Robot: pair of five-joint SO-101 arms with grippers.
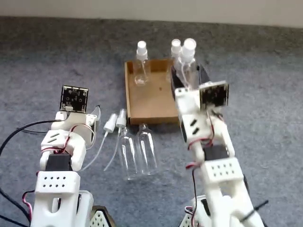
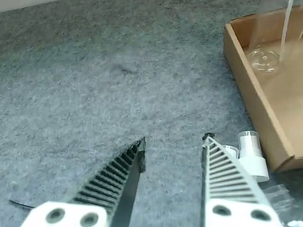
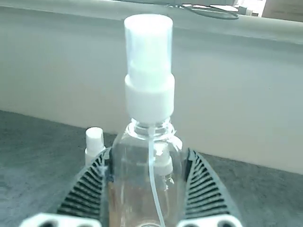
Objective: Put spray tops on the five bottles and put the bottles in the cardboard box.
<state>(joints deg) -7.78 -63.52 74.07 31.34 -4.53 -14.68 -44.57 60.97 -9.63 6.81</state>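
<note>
Right gripper [image 3: 147, 156] is clamped around an upright bottle [image 3: 137, 179] with its spray top [image 3: 148, 71] on. The high view places it at the right side of the box [image 1: 151, 101], with a second capped bottle [image 1: 176, 49] just beside it and a third bottle [image 1: 141, 66] standing in the box's far left corner. Left gripper [image 2: 174, 140] hangs partly open and empty over the carpet [image 2: 94, 71] just left of the box, with a loose top [image 2: 251, 153] beside one finger. From above, two bare bottles [image 1: 137, 151] lie side by side in front of the box.
</note>
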